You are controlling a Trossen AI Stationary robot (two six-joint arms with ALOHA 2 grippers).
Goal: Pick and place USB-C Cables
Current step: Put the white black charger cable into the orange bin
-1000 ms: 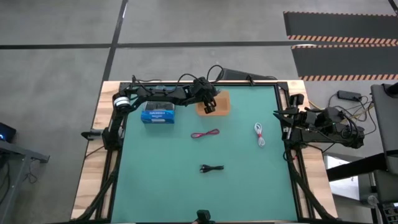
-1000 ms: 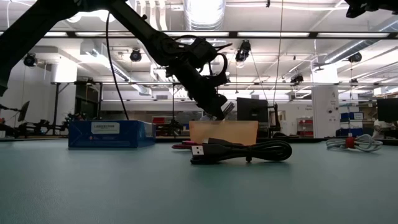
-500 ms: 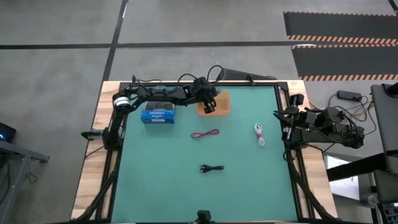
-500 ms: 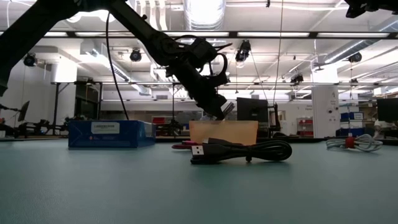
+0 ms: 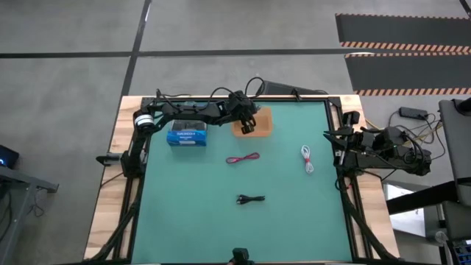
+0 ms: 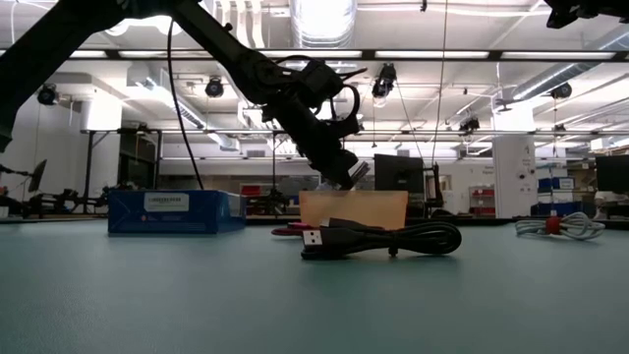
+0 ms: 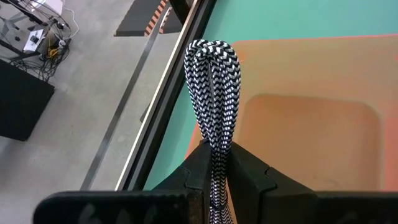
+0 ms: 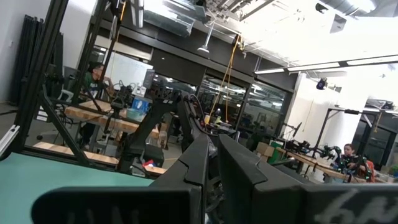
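Observation:
My left gripper (image 7: 217, 149) is shut on the grey cable, a black-and-white braided bundle (image 7: 214, 81), and hovers over the orange tray (image 5: 263, 120) near the table's far edge. In the low view it (image 6: 346, 179) hangs just above the tray's wall (image 6: 378, 208). The red-pink cable (image 5: 243, 158), white cable (image 5: 307, 158) and black cable (image 5: 251, 199) lie flat on the green mat. My right gripper (image 8: 211, 152) is shut on nothing, parked at the table's right edge (image 5: 331, 135). My left gripper pinches the braided bundle between its two fingers partway along its length (image 7: 217, 134), several strands together. The looped end (image 7: 213, 53) sticks out past the fingertips. The fingers slant down from above, along the bundle, which is lifted clear over the tray.
A blue box (image 5: 186, 136) stands on the mat left of the tray, under the left arm. The mat (image 5: 191, 191) is bounded by a wooden border and black frame rails. The low view shows the black cable (image 6: 383, 238) nearest the camera.

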